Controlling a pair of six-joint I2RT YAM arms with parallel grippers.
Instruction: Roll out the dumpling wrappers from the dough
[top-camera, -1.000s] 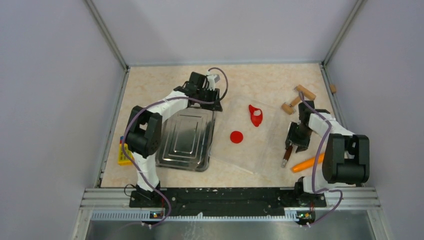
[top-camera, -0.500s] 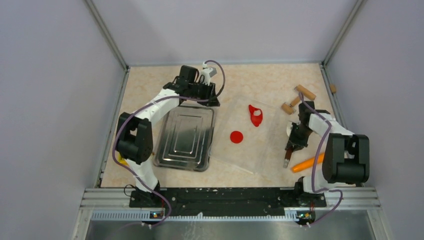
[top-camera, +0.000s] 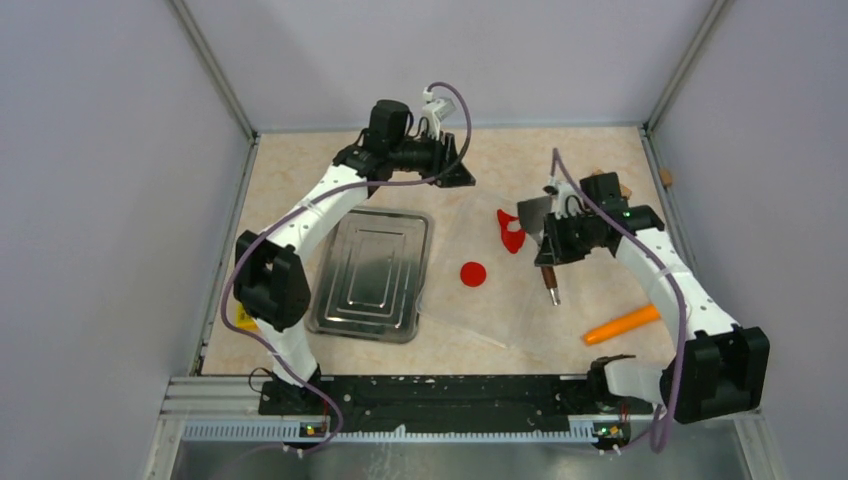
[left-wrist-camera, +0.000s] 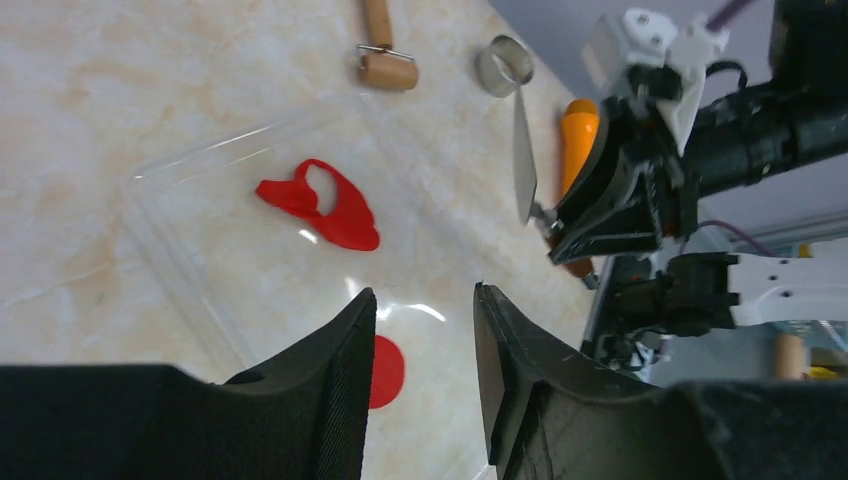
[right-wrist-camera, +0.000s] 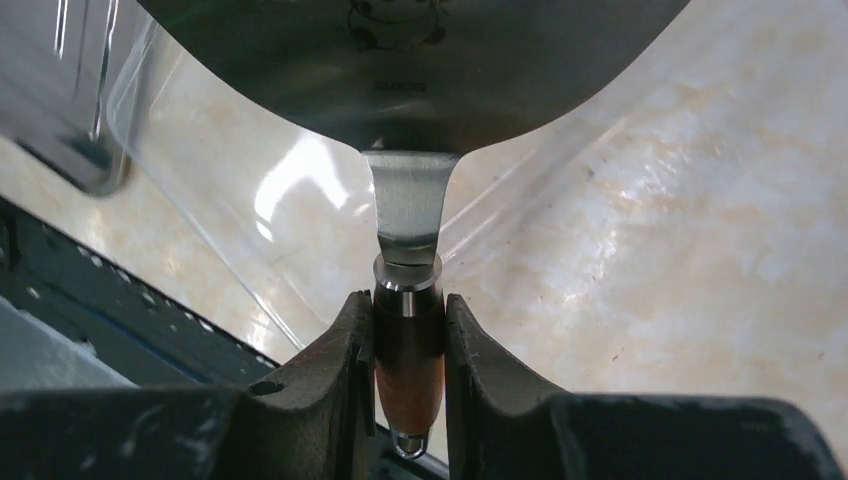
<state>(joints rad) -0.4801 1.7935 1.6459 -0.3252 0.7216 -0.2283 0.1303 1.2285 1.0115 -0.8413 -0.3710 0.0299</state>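
Observation:
The dough (top-camera: 510, 233) is a thin irregular red sheet with a round hole, lying on a clear plastic sheet (top-camera: 490, 300); it also shows in the left wrist view (left-wrist-camera: 335, 208). The dumpling wrapper (top-camera: 473, 273) is a flat round red disc nearer the front, partly behind my left finger in the left wrist view (left-wrist-camera: 388, 372). My right gripper (top-camera: 549, 252) is shut on the wooden handle (right-wrist-camera: 408, 345) of a metal spatula, its blade (top-camera: 533, 212) held just right of the dough. My left gripper (top-camera: 462, 172) is open and empty, raised behind the sheet.
A metal tray (top-camera: 372, 272) lies left of the sheet. An orange rolling pin lies at the front right. A wooden rolling pin (left-wrist-camera: 385, 55) and a metal ring cutter (left-wrist-camera: 504, 65) lie at the back right. A yellow item (top-camera: 243, 318) sits by the left wall.
My right arm has carried the spatula from the table's right side up and left to beside the dough. My left arm has swung from the tray's back edge rightward and up.

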